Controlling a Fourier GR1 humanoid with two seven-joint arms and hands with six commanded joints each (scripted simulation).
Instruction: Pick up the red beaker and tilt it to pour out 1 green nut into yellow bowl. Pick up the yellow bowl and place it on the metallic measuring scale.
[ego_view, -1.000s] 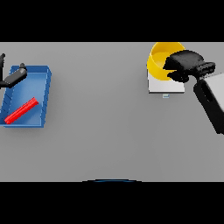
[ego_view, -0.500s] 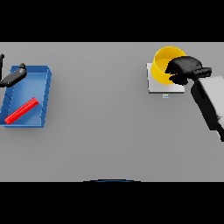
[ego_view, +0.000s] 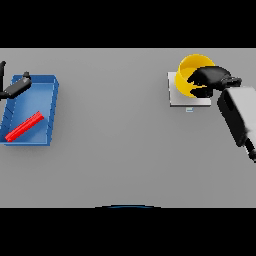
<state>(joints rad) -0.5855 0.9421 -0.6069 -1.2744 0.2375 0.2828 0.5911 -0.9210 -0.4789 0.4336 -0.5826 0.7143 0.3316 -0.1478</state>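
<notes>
Gripping the near-right rim of the yellow bowl (ego_view: 189, 74), the right hand (ego_view: 209, 79) has its dark fingers curled over the edge and down into the bowl, so that side of the rim and part of the inside are hidden behind it. The arm (ego_view: 239, 116) runs from the hand toward the lower right and is cut off by the picture's right edge. The bowl sits on the scale (ego_view: 176, 95), a pale square plate; only the plate's left strip and front edge show, the rest lying under the bowl and hand. Whether the bowl's base rests flat on the plate or is a little lifted cannot be told. A small light tab at the scale's front edge is too small to read. What lies inside the bowl cannot be made out.

Well apart, at the far left of the grey table (ego_view: 120, 150), stands a blue tray (ego_view: 52, 100), its left side cut by the picture's edge. A red beaker (ego_view: 24, 127) lies on its side inside the tray, slanted. The left hand (ego_view: 15, 88) shows at the tray's far left corner, partly cut off; whether its fingers are spread or curled cannot be told.
</notes>
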